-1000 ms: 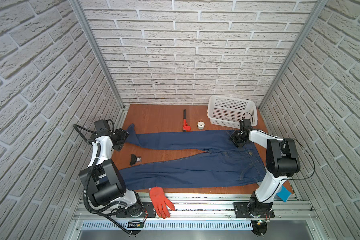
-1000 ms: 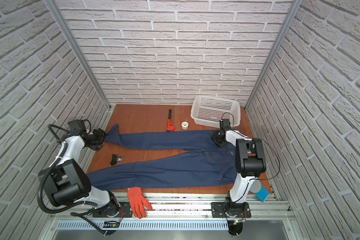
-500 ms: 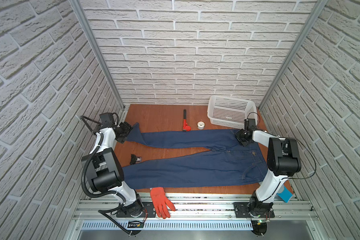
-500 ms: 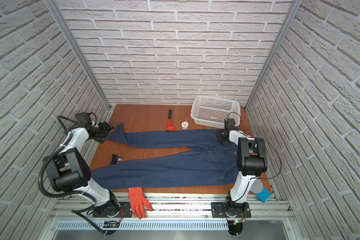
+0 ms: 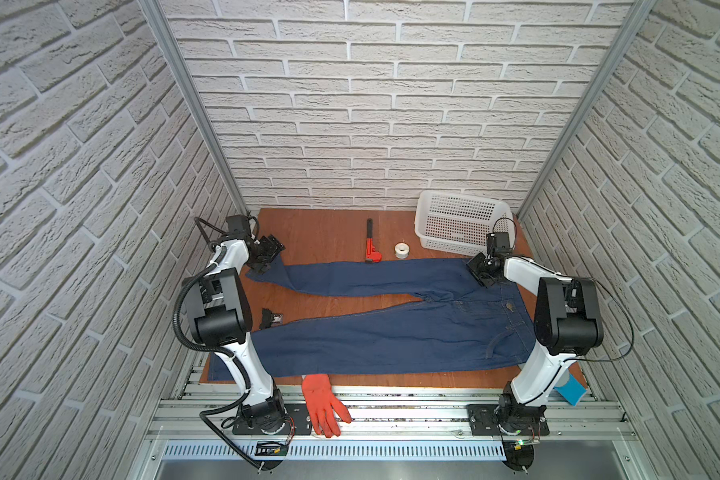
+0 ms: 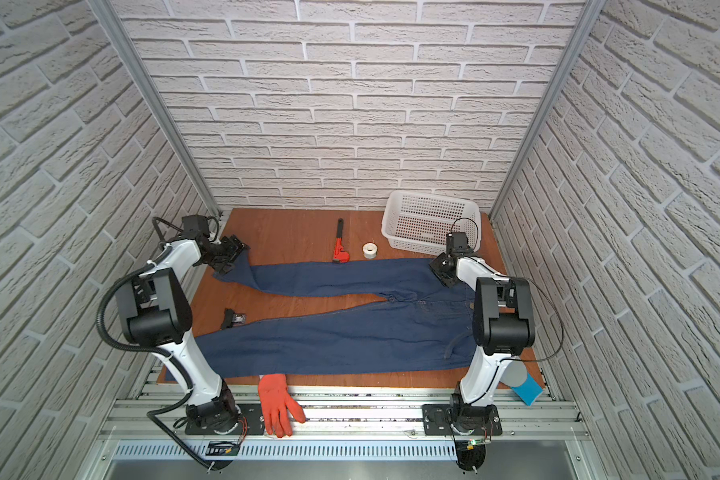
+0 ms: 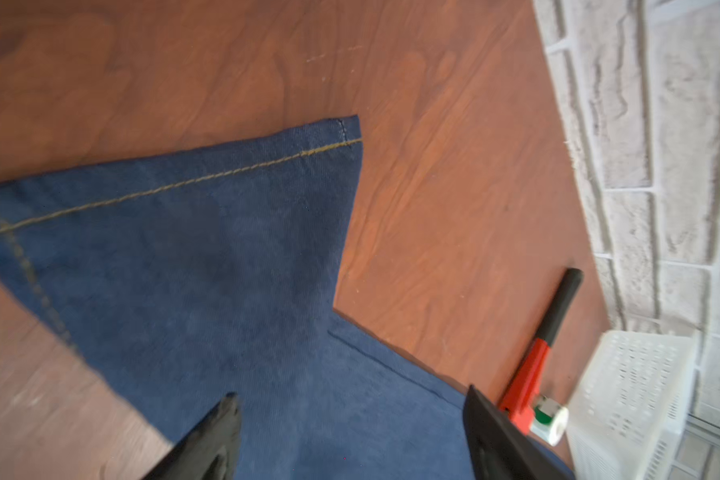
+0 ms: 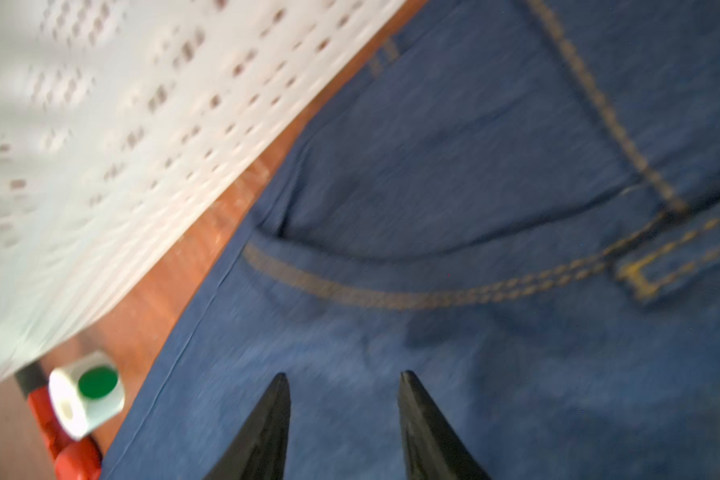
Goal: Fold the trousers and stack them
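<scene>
Trousers point(image 5: 391, 332): flat, unfolded. Left gripper point(image 7: 352, 395) wide, right gripper point(image 8: 344, 375) narrow, both empty. Risk: wrench point(image 5: 371, 249), upper centre, may snag lifted leg.

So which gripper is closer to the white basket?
Right. The right gripper is over the jeans' waist, just beside the basket; the left gripper is far off at a leg hem.

In both top views the left arm point(image 5: 242, 357) covers part of the near leg of the trousers point(image 5: 391, 340), and the right arm point(image 5: 566, 316) hides part of the waist. The black object point(image 5: 272, 319) near the left gripper point(image 5: 269, 255) is too small to identify. In the right wrist view the basket point(image 8: 100, 104) is blurred and the wrench point(image 8: 78, 463) is cut off by the edge.
</scene>
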{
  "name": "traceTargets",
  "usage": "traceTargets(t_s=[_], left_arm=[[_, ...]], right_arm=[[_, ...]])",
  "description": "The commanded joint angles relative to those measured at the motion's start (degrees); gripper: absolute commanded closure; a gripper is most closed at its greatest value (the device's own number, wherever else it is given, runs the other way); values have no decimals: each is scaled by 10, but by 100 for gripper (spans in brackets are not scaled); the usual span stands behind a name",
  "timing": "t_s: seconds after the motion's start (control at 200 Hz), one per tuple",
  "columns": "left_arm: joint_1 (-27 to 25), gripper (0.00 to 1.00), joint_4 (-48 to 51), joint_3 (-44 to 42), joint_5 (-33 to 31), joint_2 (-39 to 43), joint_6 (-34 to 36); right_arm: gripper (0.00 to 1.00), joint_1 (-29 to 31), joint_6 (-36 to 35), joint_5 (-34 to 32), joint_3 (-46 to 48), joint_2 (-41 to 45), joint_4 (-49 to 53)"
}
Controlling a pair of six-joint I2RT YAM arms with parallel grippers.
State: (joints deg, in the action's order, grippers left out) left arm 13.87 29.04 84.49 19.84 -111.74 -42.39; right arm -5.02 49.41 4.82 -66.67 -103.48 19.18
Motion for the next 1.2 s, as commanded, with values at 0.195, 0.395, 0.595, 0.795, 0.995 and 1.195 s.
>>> traceTargets(t_s=[0.195,0.395,0.595,0.795,0.995,1.195], left_arm=[[-19,23,108,174,-143,-108,59],[-31,26,183,273,-203,-186,72],[-24,29,145,182,-231,-131,57],[-1,34,113,122,-197,-116,39],[28,40,105,77,-194,-105,16],[68,40,94,2,-194,-50,9]], right_arm=[[55,25,-36,19,17,92,35],[56,32,-40,28,21,113,44],[58,46,-53,28,13,114,52],[65,50,-52,32,6,56,44],[76,50,-47,20,0,-2,29],[82,50,-36,-9,-8,-46,31]])
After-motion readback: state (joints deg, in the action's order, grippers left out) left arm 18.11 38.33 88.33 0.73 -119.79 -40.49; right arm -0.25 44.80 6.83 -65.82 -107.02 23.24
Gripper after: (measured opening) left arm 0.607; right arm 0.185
